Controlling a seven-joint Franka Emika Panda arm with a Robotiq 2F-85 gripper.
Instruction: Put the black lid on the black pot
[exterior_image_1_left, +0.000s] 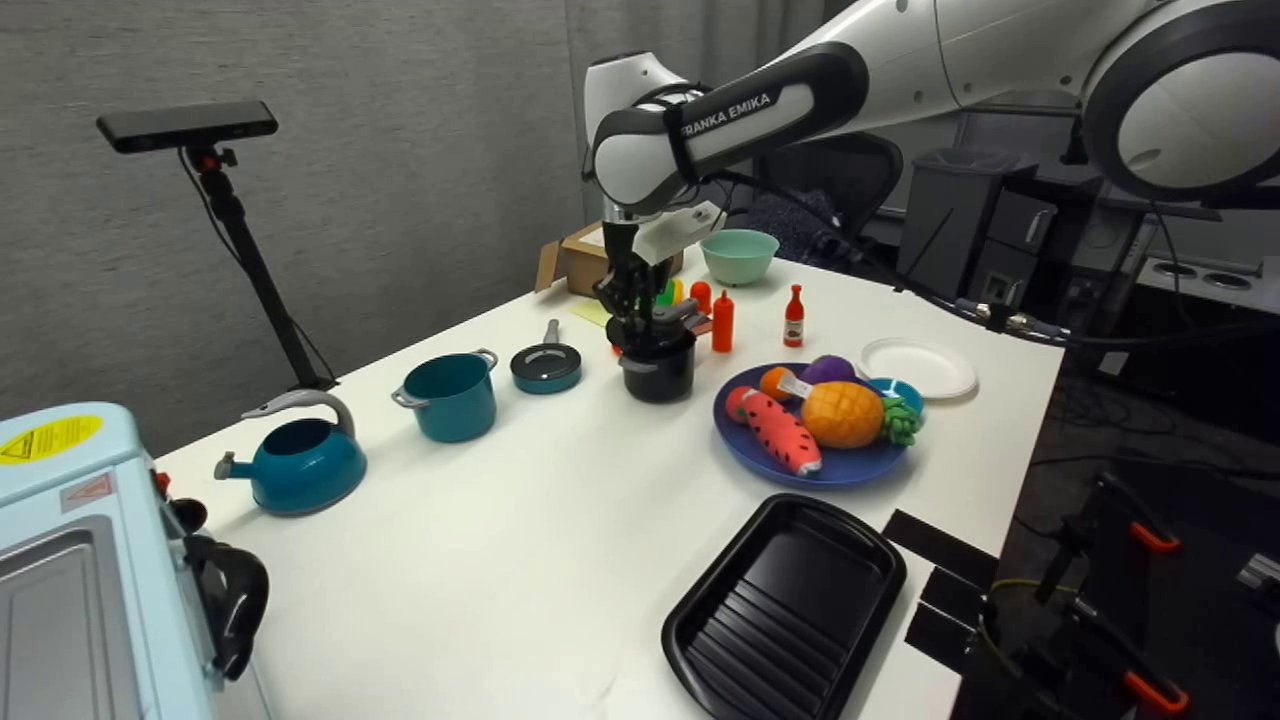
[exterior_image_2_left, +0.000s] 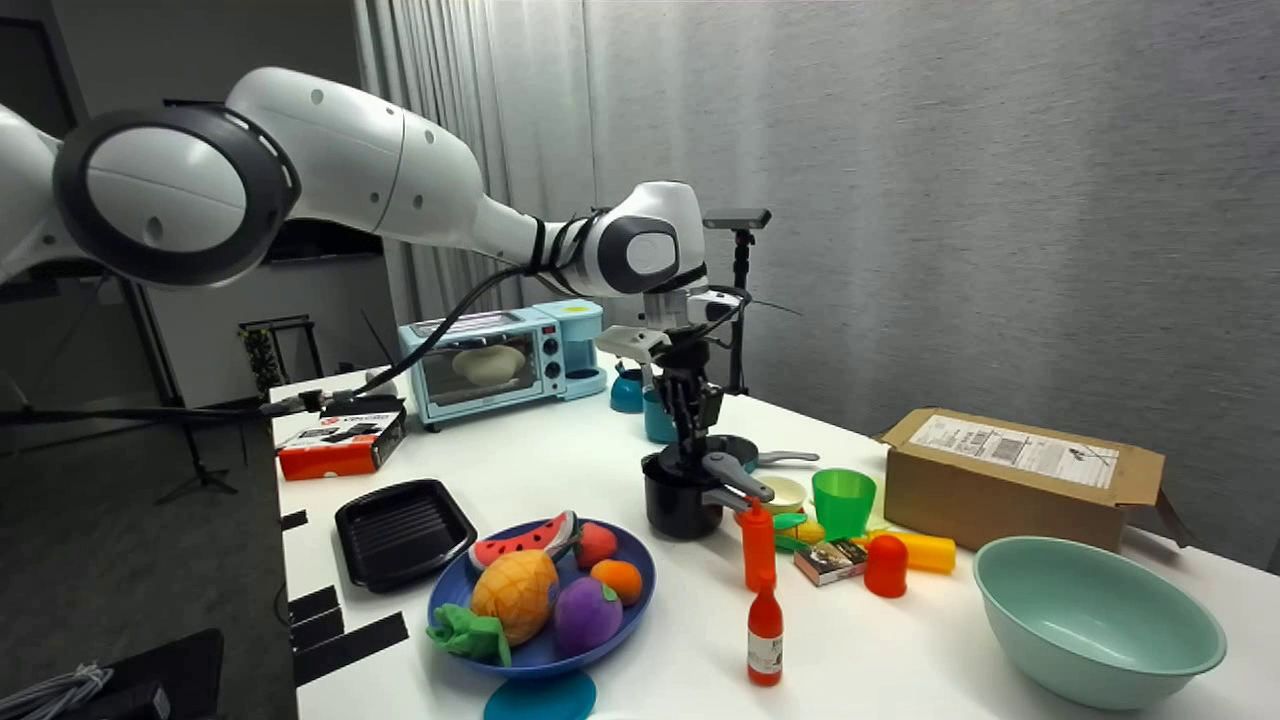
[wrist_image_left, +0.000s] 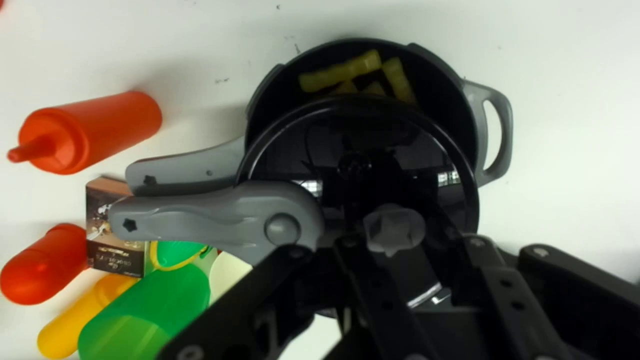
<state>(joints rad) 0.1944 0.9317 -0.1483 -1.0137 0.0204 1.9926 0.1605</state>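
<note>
Black lid (wrist_image_left: 340, 185) | directly under fingers (wrist_image_left: 372, 285), partly over black pot (exterior_image_1_left: 662, 382) | finger spread, hold: can't judge

White table (exterior_image_1_left: 480, 590), black pot (exterior_image_1_left: 660, 380), blue plate (exterior_image_1_left: 865, 465), probably tape (exterior_image_1_left: 940, 545)

In an exterior view, desk (exterior_image_1_left: 480, 600) is seen from oven (exterior_image_1_left: 120, 565) end; in an exterior view, from bowl (exterior_image_2_left: 1100, 615) end. Both share the black pot (exterior_image_2_left: 675, 512); wrist view looks down on it closely.

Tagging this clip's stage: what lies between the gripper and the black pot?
The black lid lies between the gripper and the black pot; the wrist view shows it partly covering the pot's opening.
</note>
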